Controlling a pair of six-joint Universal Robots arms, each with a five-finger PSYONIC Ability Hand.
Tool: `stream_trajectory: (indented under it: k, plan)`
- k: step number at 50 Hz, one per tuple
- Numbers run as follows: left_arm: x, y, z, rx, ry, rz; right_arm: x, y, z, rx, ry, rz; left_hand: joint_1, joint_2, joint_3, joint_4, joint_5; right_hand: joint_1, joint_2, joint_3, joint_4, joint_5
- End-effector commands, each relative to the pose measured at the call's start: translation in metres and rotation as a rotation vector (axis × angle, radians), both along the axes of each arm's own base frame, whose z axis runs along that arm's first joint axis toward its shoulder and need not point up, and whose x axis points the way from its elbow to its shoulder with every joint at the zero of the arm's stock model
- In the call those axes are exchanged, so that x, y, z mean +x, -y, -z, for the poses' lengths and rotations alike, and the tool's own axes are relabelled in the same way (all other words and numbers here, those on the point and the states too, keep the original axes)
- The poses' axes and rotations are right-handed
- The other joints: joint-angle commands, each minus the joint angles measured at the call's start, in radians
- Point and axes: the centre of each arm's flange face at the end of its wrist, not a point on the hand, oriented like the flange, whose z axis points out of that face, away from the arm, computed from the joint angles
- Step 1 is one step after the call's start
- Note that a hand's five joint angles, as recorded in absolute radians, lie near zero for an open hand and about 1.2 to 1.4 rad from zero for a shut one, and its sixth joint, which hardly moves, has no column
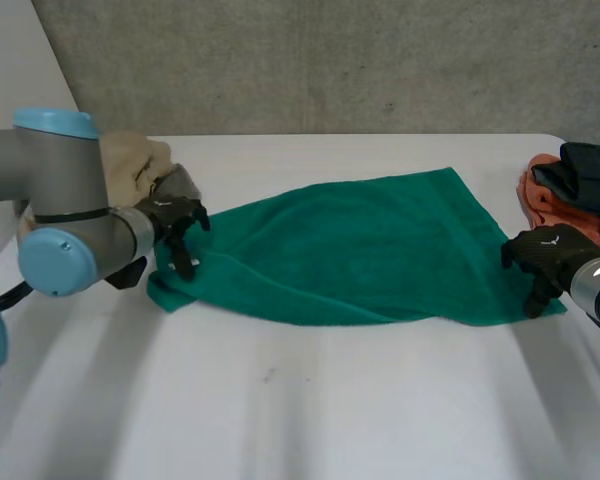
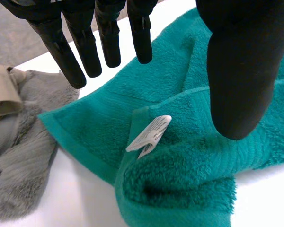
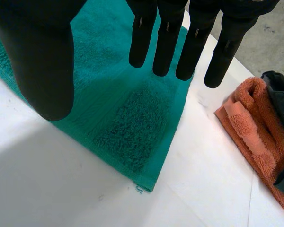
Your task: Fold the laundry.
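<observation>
**Teal towel spread on the table, an open hand over each end**

Teal towel (image 1: 350, 245) lies across the middle of the white table (image 1: 280, 400), with a bare stretch of tabletop in front of it. It lies mostly flat.

At its right near corner is the right hand (image 1: 545, 258). Its fingers (image 3: 165, 42) are straight and spread, and the thumb stands well apart from them. They point down at the corner with nothing held between them. The towel's hem and corner tip lie flat on the table under the palm.

At the left end is the left hand (image 1: 175, 222), also wide open and holding nothing. Its fingers are straight, with the thumb set apart. The cloth below it is rumpled. The corner is folded back over itself in a thick roll, and a small white label (image 2: 149, 135) lies on top.

Beyond the left corner, just beside the towel, lies a grey cloth (image 2: 19, 156). At the far right an orange cloth (image 3: 255, 137) lies apart from the towel, with a dark cloth (image 3: 279, 94) on it.
</observation>
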Motion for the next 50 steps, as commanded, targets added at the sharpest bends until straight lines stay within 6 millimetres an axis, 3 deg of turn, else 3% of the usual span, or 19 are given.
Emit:
stream_trajectory:
  k: [1, 8, 21, 24, 26, 28, 35, 41, 50]
  plan:
    - [-0.012, 0.008, 0.009, -0.032, 0.073, 0.062, 0.001, -0.001, 0.005, -0.009, -0.009, -0.006, 0.087, 0.102, 0.103, 0.106, 0.099, 0.088, 0.104, 0.100, 0.100, 0.088]
    - [-0.021, 0.013, 0.017, -0.040, 0.092, 0.090, 0.005, -0.002, 0.007, -0.009, -0.015, -0.008, 0.117, 0.132, 0.133, 0.136, 0.128, 0.088, 0.104, 0.100, 0.100, 0.088]
    - [-0.036, 0.003, 0.034, -0.020, 0.143, 0.151, 0.004, 0.001, 0.009, -0.023, -0.023, -0.007, 0.237, 0.252, 0.253, 0.256, 0.249, 0.088, 0.104, 0.100, 0.100, 0.088]
    - [-0.036, 0.003, 0.033, -0.026, 0.151, 0.151, 0.004, 0.001, 0.009, -0.024, -0.025, -0.006, 0.445, 0.459, 0.461, 0.463, 0.456, 0.088, 0.104, 0.100, 0.100, 0.088]
    - [-0.037, 0.002, 0.028, -0.039, 0.158, 0.139, 0.004, 0.001, 0.009, -0.027, -0.024, -0.006, 0.829, 0.844, 0.845, 0.848, 0.840, 0.088, 0.104, 0.100, 0.100, 0.088]
    - [-0.037, 0.001, 0.022, -0.053, 0.161, 0.127, 0.003, 0.002, 0.007, -0.031, -0.024, -0.005, 0.991, 1.005, 1.007, 1.009, 1.002, 0.088, 0.104, 0.100, 0.100, 0.088]
    - [-0.034, 0.000, -0.008, -0.125, 0.174, 0.058, 0.004, 0.000, 0.003, -0.038, -0.021, -0.004, 0.991, 1.006, 1.007, 1.010, 1.003, 0.091, 0.107, 0.103, 0.103, 0.091]
    - [-0.028, -0.031, -0.067, -0.173, 0.118, 0.091, 0.005, -0.009, -0.016, -0.065, -0.017, -0.012, 0.991, 1.006, 1.007, 1.010, 1.003, 0.062, 0.078, 0.073, 0.074, 0.062]
    - [-0.014, -0.084, -0.122, -0.231, 0.094, 0.133, 0.024, -0.036, -0.035, -0.010, 0.103, -0.009, 0.991, 1.006, 1.007, 1.010, 1.003, -0.096, -0.081, -0.085, -0.085, -0.097]
